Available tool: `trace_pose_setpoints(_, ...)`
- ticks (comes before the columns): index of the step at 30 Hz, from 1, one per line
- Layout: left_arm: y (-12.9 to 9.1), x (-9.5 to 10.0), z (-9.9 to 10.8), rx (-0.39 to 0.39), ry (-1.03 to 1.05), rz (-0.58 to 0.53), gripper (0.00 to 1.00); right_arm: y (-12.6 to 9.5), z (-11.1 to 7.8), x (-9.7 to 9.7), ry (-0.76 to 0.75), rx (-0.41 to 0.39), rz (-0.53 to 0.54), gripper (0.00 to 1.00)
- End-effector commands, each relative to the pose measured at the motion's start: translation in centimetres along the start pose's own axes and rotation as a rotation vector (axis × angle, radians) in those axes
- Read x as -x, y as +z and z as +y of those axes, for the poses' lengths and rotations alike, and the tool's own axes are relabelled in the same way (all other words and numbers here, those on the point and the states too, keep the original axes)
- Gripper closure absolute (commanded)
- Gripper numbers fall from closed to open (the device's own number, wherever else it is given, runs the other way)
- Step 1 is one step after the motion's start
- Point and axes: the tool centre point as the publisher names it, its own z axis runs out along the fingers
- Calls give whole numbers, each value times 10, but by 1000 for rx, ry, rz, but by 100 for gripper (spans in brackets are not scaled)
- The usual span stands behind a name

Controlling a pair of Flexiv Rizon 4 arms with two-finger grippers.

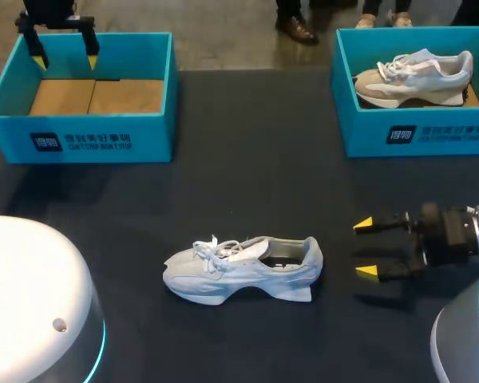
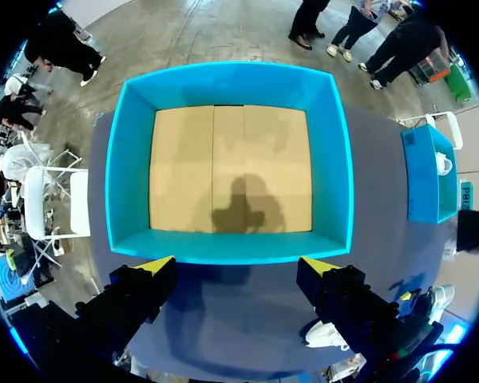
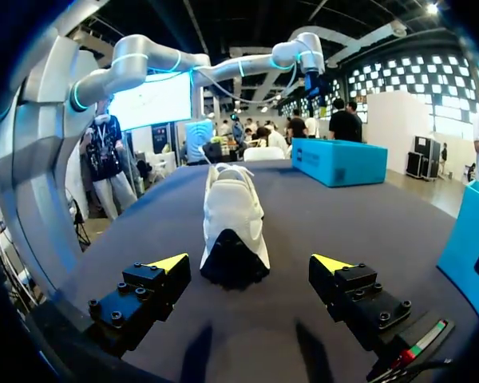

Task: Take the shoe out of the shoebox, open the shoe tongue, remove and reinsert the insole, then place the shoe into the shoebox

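Resting upright on its sole on the dark table (image 1: 263, 183), the pale grey lace-up sneaker (image 1: 243, 267) (image 3: 233, 219) has its heel turned toward the right gripper (image 1: 366, 249) (image 3: 250, 262). That gripper's yellow-tipped fingers stand wide apart near the heel, holding nothing and not touching it. Well beyond the sneaker's toe end, the left gripper (image 1: 65, 60) (image 2: 237, 264) hangs over one wall of an empty turquoise cardboard shoebox (image 1: 104, 140) (image 2: 231, 84) with a brown floor. Its fingers are likewise spread wide and empty. Well beyond the sneaker's heel end sits a second turquoise shoebox (image 1: 415, 136), which contains a beige and white sneaker (image 1: 415, 76).
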Motion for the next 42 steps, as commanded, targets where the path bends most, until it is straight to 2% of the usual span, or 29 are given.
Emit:
trace_pose_setpoints(1, 0, 0, 0, 0, 0, 0, 0, 7, 0, 1, 2, -10, 1, 0)
trace_pose_setpoints(17, 0, 0, 0, 0, 0, 0, 0, 33, -8, -14, -4, -7, 8, 0)
trace_pose_setpoints(27, 0, 0, 0, 0, 0, 0, 0, 52, -8, -18, -3, 3, 8, 0)
trace_pose_setpoints(42, 0, 0, 0, 0, 0, 0, 0, 67, -8, -18, 0, 1, -16, 0)
